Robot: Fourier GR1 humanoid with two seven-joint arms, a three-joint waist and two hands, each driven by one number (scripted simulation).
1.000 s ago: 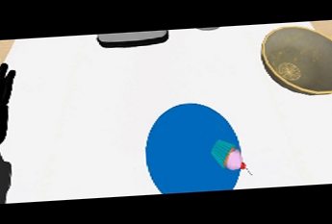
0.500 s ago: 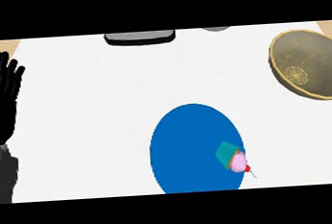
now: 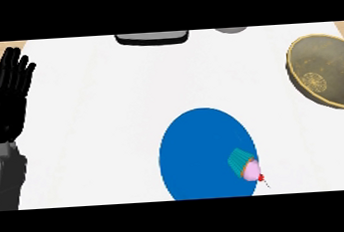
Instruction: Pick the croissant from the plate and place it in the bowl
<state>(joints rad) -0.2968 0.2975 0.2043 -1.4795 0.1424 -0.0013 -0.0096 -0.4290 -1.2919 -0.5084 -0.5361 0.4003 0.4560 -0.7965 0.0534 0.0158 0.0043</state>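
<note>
One hand shows: my left hand (image 3: 8,100) rests open, fingers apart. Nothing grasped yet; next I must reach the cupcake-like pastry (image 3: 246,165) on the blue plate (image 3: 195,151), then the bowl (image 3: 327,71).

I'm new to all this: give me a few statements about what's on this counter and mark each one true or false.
1. The plate is blue. True.
2. A cupcake lies on the plate near its right edge. True; no croissant shows.
3. The bowl sits at the counter's left side. False; it is at the right.
4. The left robot hand grips the cupcake. False; it rests open at the left edge, fingers up.
5. The cupcake is already in the bowl. False; it is on the plate.
</note>
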